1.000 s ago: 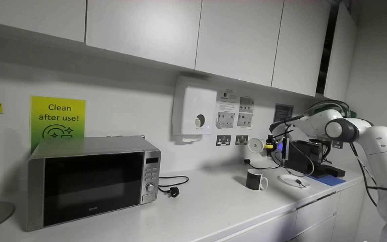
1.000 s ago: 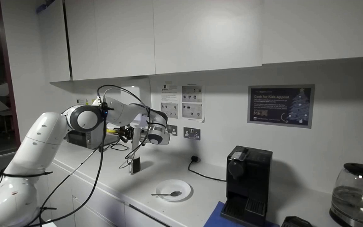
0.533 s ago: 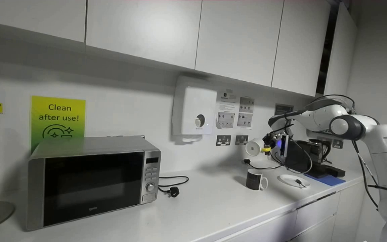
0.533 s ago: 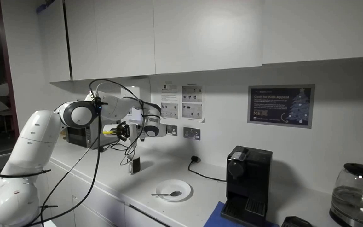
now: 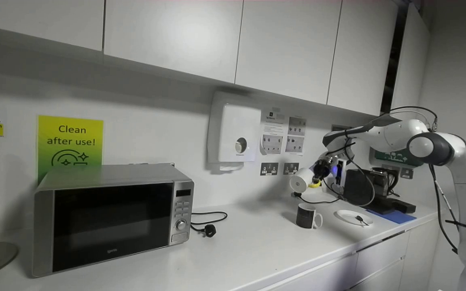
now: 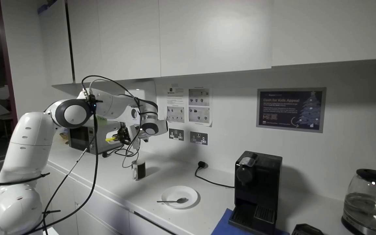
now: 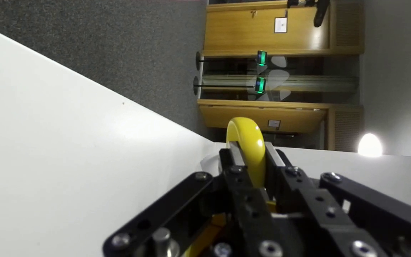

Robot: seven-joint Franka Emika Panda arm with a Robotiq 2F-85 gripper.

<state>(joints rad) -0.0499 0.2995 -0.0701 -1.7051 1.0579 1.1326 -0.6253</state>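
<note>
In an exterior view, we find at the left a silver, box-shaped microwave with a black door (image 5: 111,226), standing on the white bench (image 5: 241,250) near its back edge. Above the back edge, we see a white plastic dispenser (image 5: 235,131). Further right is the white mug (image 5: 301,180) with a glossy yellow handle (image 5: 315,184), up in the air, well apart from the bench and tilted, its round base turned our way. In the wrist view, we see the black, grey-padded fingers (image 7: 275,156) pinching the yellow handle from both sides. Below this mug, an upright black-and-white mug (image 5: 306,217) stands on the bench, its handle toward the front edge.

Further right in an exterior view, nearer the front edge than the back, we have a round white plate (image 6: 175,192) with a metal spoon (image 6: 180,200) resting across its rim, the spoon's handle pointing to the front edge. Beyond it, a black, box-shaped coffee machine (image 6: 261,182) stands on a flat blue mat (image 6: 222,224), and rightmost we see a clear glass kettle with a black lid (image 6: 367,209).
</note>
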